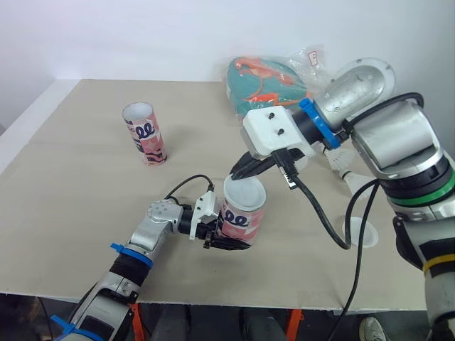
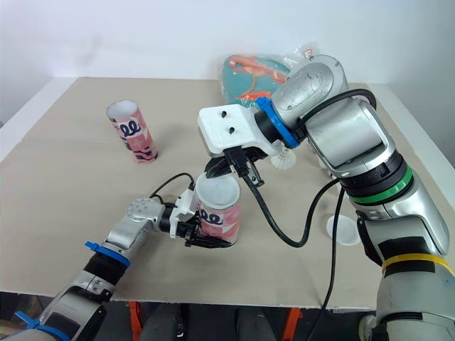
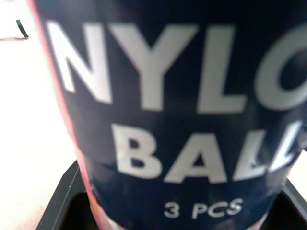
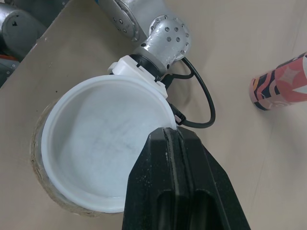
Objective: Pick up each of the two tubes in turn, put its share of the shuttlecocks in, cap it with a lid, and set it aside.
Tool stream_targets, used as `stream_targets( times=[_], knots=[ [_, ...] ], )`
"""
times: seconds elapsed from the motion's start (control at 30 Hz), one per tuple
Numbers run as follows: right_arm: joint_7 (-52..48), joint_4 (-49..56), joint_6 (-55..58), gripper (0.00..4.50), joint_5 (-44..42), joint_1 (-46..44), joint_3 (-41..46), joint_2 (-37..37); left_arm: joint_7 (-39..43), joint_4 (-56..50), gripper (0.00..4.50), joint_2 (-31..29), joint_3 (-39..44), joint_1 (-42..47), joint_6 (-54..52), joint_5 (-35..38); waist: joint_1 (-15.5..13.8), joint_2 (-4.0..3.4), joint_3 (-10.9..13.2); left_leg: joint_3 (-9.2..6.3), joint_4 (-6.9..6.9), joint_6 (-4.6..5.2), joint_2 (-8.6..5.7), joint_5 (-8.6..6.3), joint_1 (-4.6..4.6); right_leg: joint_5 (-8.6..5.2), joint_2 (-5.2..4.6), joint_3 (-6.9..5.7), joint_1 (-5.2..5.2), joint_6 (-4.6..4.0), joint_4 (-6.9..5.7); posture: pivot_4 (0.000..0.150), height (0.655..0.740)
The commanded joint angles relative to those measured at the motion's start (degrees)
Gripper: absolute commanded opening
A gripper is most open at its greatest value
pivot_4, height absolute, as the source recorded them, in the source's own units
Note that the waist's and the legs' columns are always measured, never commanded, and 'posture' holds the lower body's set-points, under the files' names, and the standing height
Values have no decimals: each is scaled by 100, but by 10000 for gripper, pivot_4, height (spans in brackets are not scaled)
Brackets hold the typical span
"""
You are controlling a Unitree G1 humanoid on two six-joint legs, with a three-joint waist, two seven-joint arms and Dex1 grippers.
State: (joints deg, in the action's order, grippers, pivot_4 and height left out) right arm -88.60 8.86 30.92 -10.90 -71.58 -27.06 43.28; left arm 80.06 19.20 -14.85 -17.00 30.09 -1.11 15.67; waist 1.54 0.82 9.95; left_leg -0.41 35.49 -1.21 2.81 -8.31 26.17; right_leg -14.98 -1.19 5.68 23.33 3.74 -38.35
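- Tube [image 1: 242, 217]: pink with a pattern, upright, low in the centre of the head views and just above the near edge of the table [image 1: 71, 199]. The left wrist view shows its dark label up close, with white lettering reading "3 PCS".
- Left gripper [image 1: 226, 234]: closed around the lower part of this tube from the left of the frame, with black fingers on either side of the tube wall.
- Lid [image 4: 96, 143]: white and round, sitting at the mouth of the held tube. In the right wrist view the tube's rim shows along one side of it. It cannot be told whether the lid is fully seated.
- Right gripper [image 1: 245, 169]: reaches in from the upper right of the frame, fingers pressed together and pinching the rim of the lid.
- Second tube [image 1: 146, 135]: same pattern, open-topped, standing in the upper left of the frame, well apart from the held tube.
- Second lid [image 1: 360, 231]: white, flat on the table at the right of the frame.
- Shuttlecock [image 1: 341, 160]: white, on the table at the right, partly hidden by the right arm.
- Bag [image 1: 266, 82]: teal and orange, in clear wrap, at the far edge in the upper centre.
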Motion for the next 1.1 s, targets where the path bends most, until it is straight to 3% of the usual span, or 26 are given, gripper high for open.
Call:
stream_targets(
  times=[0.03, 1.1],
  knots=[
    [-199, 256, -83, 637, -6, 23, 111, 135, 47, 119, 26644, -150, -153, -124, -116, -171, 0, 0, 0, 0, 0, 0, 0, 0, 0, 0, 0, 0, 0, 0, 0, 1500, 7387],
    [-224, 755, -913, 637, 431, 597, 104, 452, -42, 63, 26644, -283, -133, -145, -167, -131, 0, -3, -15, 0, 1, 0, 3, 0, -13, -3, 2, 0, -10, -4, -3, 1500, 7387]
  ],
)
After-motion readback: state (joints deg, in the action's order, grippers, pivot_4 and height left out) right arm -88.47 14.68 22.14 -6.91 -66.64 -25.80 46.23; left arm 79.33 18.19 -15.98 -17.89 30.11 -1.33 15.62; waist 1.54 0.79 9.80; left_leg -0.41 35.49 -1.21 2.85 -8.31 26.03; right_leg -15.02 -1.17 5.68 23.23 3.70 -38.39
